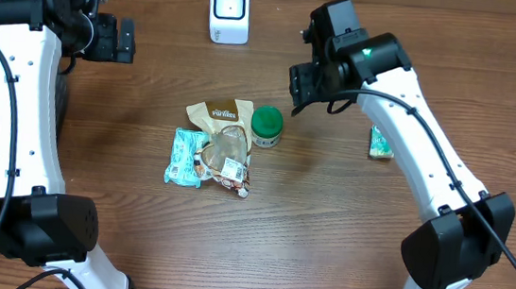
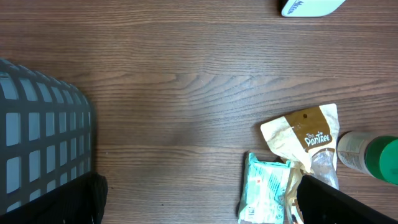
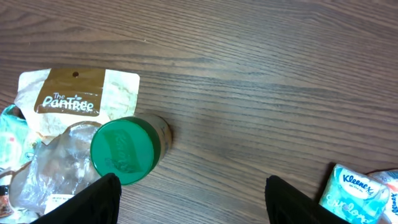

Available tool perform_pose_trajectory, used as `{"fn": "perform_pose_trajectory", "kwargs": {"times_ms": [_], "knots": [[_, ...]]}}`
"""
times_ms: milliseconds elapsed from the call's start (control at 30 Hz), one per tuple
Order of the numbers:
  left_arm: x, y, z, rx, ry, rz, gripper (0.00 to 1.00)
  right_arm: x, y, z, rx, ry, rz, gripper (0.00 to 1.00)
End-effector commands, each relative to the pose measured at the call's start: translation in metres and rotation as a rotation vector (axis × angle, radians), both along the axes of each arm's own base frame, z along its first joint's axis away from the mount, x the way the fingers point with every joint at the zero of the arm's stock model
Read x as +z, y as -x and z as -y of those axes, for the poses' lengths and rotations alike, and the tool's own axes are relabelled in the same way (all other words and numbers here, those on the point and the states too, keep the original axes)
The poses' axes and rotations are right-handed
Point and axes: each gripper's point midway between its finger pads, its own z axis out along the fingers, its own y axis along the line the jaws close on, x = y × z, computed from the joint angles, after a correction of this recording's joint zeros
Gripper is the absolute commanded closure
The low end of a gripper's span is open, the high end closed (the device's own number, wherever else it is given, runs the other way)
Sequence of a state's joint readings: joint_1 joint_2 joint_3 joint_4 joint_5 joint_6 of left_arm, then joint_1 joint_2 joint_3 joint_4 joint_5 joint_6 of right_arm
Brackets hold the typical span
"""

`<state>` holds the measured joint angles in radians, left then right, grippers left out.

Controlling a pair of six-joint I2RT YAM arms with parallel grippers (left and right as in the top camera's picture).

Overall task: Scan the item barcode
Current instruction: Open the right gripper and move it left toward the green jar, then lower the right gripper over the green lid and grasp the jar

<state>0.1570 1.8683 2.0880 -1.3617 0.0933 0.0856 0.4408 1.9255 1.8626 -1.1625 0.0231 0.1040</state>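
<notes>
Right gripper (image 3: 193, 186) is held open and empty near the bottle (image 3: 122, 151). A round green lid and pale body are shown.

The brown-topped pouch (image 3: 74, 93) reads "The Pantree", and the blue tissue pack (image 3: 356, 194) reads "Kleenex".

Light's soft and even on my feeds, coming from above, so the wooden table (image 1: 325, 236) only gets faint fuzzy shadows under the arms and beside the green lid (image 3: 122, 151). Wrist cams are crisp on the wood grain, but the fingers (image 3: 87, 202) of my right gripper (image 3: 193, 190) are just black blobs, zero detail. The white scanner (image 1: 229, 11) looks nearly blown out overhead, and the clear bag (image 1: 227, 146) throws some glare.
</notes>
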Motion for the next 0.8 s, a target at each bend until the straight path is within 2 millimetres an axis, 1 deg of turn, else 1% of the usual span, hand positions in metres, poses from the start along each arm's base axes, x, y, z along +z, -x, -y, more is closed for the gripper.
{"fn": "perform_pose_trajectory", "kwargs": {"times_ms": [0, 200, 300, 400, 467, 533, 600, 767], "knots": [[0.0, -0.002, -0.001, -0.016, -0.012, 0.003, 0.0, 0.01, -0.003, -0.007, 0.017, 0.012, 0.043, 0.28], [0.0, -0.002, -0.001, -0.017, -0.013, 0.003, 0.0, 0.009, 0.003, -0.018, 0.044, 0.014, 0.038, 0.28], [0.0, -0.002, -0.001, -0.017, -0.013, 0.003, 0.0, 0.009, 0.002, -0.021, 0.049, 0.01, 0.045, 0.28], [0.0, -0.002, -0.001, -0.017, -0.013, 0.003, 0.0, 0.006, 0.001, -0.029, 0.055, -0.001, 0.047, 0.28], [0.0, -0.002, -0.001, -0.017, -0.013, 0.002, 0.0, -0.001, 0.004, -0.037, 0.073, 0.003, 0.034, 0.28], [0.0, -0.002, -0.001, -0.017, -0.013, 0.003, 0.0, -0.012, 0.008, -0.046, 0.091, 0.013, 0.013, 0.23], [0.0, -0.002, -0.001, -0.017, -0.013, 0.003, 0.0, -0.022, 0.011, -0.053, 0.101, 0.022, -0.009, 0.22], [0.0, -0.002, -0.001, -0.017, -0.013, 0.003, 0.01, -0.05, 0.017, -0.066, 0.115, 0.046, -0.064, 0.22]]}}
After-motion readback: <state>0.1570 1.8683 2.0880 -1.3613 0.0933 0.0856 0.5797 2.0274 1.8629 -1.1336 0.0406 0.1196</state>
